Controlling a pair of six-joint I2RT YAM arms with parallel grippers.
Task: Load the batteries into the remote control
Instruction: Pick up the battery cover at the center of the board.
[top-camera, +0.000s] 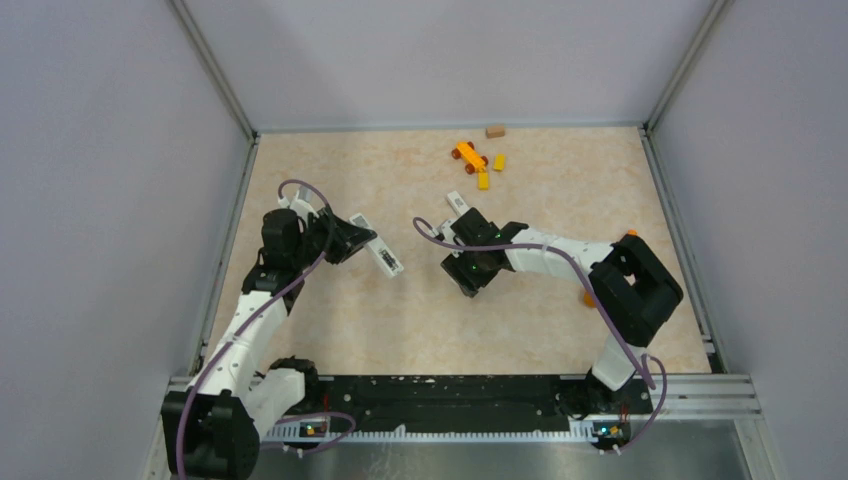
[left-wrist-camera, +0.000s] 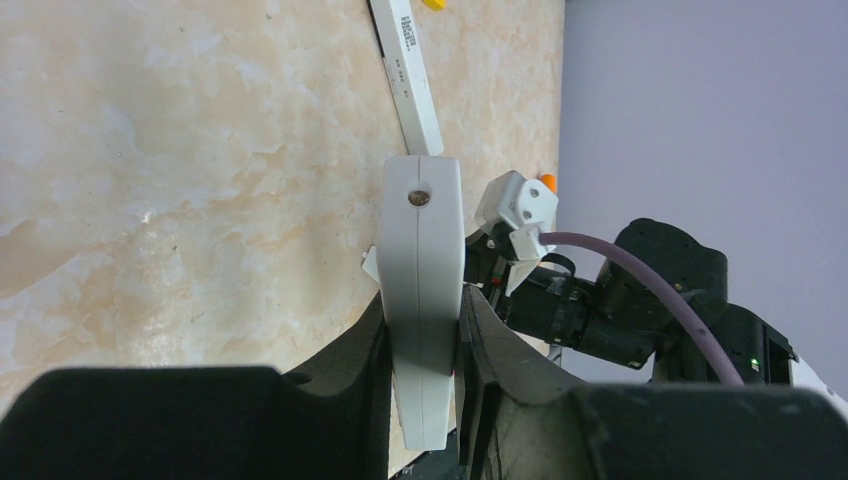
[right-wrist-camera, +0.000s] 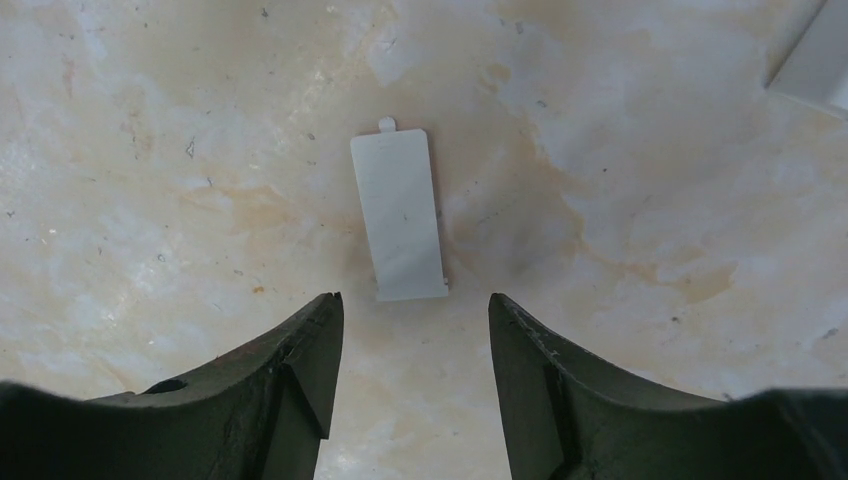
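Observation:
My left gripper (top-camera: 358, 240) (left-wrist-camera: 425, 300) is shut on the white remote control (top-camera: 388, 261) (left-wrist-camera: 420, 240), held edge-on with a small round hole near its far end. A thin white strip with dark print (left-wrist-camera: 408, 70) runs on beyond it; I cannot tell if it is joined to the remote. A flat white back cover with a small tab (right-wrist-camera: 400, 215) (top-camera: 456, 201) lies on the table. My right gripper (right-wrist-camera: 412, 305) (top-camera: 464, 224) is open and empty, with the cover's near end just ahead of its fingertips. I see no batteries.
Orange and yellow toy bricks (top-camera: 470, 155) and a tan block (top-camera: 495, 130) lie at the back of the table. A white object's corner (right-wrist-camera: 820, 60) shows at the right wrist view's top right. Metal rails (top-camera: 228, 250) edge the table.

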